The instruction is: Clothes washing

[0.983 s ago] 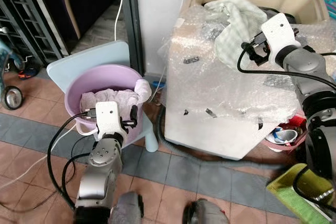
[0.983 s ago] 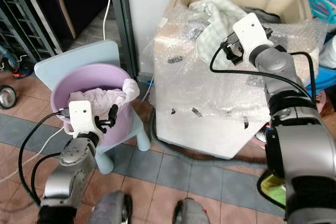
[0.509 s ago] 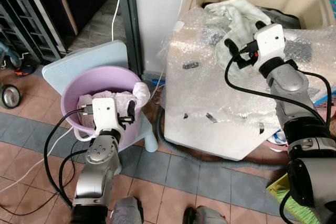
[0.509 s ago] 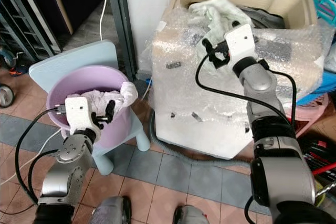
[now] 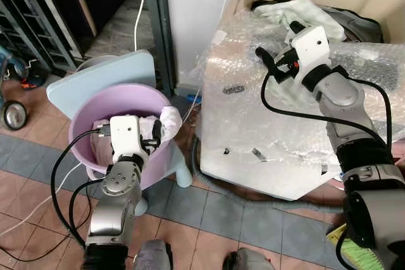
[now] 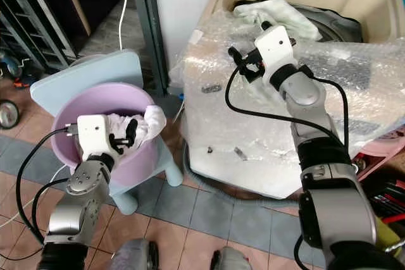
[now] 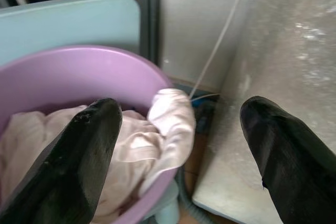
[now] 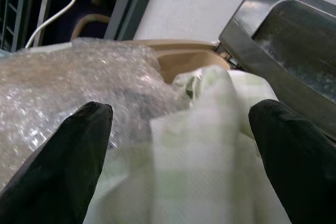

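A purple basin [image 5: 95,102] holding pale pink clothes [image 7: 131,140] sits on a light blue child's chair [image 5: 104,77]. My left gripper [image 5: 152,137] hovers open at the basin's near right rim, and one garment [image 5: 169,118] drapes over that rim. To the right stands a top-loading washing machine [image 5: 266,150] wrapped in bubble wrap, its lid up. A pale green checked cloth [image 5: 297,12] lies across the edge of its opening. My right gripper [image 5: 276,45] is open over the bubble wrap right at that cloth, which shows between its fingers [image 8: 79,150].
A grey drain hose [image 5: 253,191] curls on the tiled floor under the machine. A white cable [image 5: 140,4] hangs by the dark door frame. A black metal rack [image 5: 28,23] and a small wheel [image 5: 14,115] stand at the left.
My right gripper has swung left across the machine top to the near side of the green cloth. The camera has shifted a little. My left gripper stays by the basin.
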You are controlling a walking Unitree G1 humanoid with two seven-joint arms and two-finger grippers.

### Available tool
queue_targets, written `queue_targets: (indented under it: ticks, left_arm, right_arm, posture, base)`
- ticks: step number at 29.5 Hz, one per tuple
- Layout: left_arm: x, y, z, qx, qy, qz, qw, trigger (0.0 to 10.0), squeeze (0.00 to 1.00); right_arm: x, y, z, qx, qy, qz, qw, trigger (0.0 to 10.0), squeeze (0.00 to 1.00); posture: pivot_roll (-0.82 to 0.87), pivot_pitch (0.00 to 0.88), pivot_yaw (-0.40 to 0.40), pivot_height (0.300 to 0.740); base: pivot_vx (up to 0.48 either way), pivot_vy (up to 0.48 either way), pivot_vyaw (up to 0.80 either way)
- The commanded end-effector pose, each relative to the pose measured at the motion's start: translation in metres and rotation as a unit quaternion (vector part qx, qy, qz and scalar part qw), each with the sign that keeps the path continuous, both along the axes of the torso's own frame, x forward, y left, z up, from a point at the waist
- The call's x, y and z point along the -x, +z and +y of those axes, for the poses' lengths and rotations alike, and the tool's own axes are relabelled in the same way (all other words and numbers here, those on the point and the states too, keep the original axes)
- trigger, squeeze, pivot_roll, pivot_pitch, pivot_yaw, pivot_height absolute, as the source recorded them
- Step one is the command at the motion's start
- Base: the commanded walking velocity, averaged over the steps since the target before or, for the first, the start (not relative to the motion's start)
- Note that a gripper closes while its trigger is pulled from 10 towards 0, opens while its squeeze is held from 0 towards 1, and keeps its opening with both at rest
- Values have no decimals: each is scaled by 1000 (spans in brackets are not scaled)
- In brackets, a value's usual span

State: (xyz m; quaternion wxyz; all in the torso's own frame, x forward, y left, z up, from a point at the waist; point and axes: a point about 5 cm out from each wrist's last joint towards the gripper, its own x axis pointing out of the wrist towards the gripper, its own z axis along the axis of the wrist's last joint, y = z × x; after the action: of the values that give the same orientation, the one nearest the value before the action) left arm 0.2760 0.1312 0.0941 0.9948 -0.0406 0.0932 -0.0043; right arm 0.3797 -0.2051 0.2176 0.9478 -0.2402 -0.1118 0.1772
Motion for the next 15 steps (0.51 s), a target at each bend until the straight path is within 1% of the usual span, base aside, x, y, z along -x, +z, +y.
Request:
queue_targets:
  ticks: [1,2,3,5,7,9,10,11,12,13,14,15]
  left_arm:
    - [1,-2,3,-6,3,4,1000,10000,0]
    - [1,-3,3,-7,3,5,1000,10000,0]
    - [1,-3,3,-6,3,6,1000,10000,0]
    - [0,-2,2,-4,4,3,1000,10000,0]
    - [1,-1,1,3,6,2,1000,10000,0]
    - [0,-1,1,1,6,3,1000,10000,0]
    - [0,-1,1,-1,5,4,1000,10000,0]
    - [-1,-1,1,-1,5,4,1000,10000,0]
    - [-1,-1,1,-1,5,4,1000,10000,0]
    - [-1,-1,1,-1,4,4,1000,10000,0]
    - [-2,-1,0,-2,3,4,1000,10000,0]
    - [-2,-1,0,-2,2,4,1000,10000,0]
  right_arm:
    - [-2,8,2,-20,6,-5,1000,10000,0]
    - [-2,9,-6,-53,-1,4,999,10000,0]
    - [-2,9,-9,-62,-3,7,998,10000,0]
    - [-2,7,-16,-75,-6,22,997,10000,0]
    - [2,0,-18,-84,29,61,994,10000,0]
    - [4,-6,-19,-63,47,85,993,10000,0]
    - [6,-15,-19,-26,66,116,991,10000,0]
    - [6,-21,-22,-6,65,140,988,10000,0]
    - [6,-21,-22,-6,65,140,988,10000,0]
    - [6,-23,-24,-1,61,151,987,10000,0]
    - [3,-24,-33,15,29,168,985,10000,0]
    - [2,-23,-36,17,18,169,985,10000,0]
  posture:
    - [34,73,-9,740]
    - [35,76,-9,740]
    - [35,76,-9,740]
    - [32,77,-9,740]
    - [31,78,-7,740]
    - [30,80,-5,740]
    - [26,80,-4,740]
    - [25,80,-3,740]
    - [25,80,-3,740]
    - [23,80,-3,740]
    - [26,78,-5,740]
    - [26,78,-5,740]
  base:
    - [352,0,0]
    - [262,0,0]
    - [262,0,0]
    - [0,0,0]
    - [0,0,0]
    - [0,0,0]
    - [0,0,0]
    - [0,0,0]
    - [0,0,0]
    - [0,0,0]
    - [0,0,0]
    - [0,0,0]
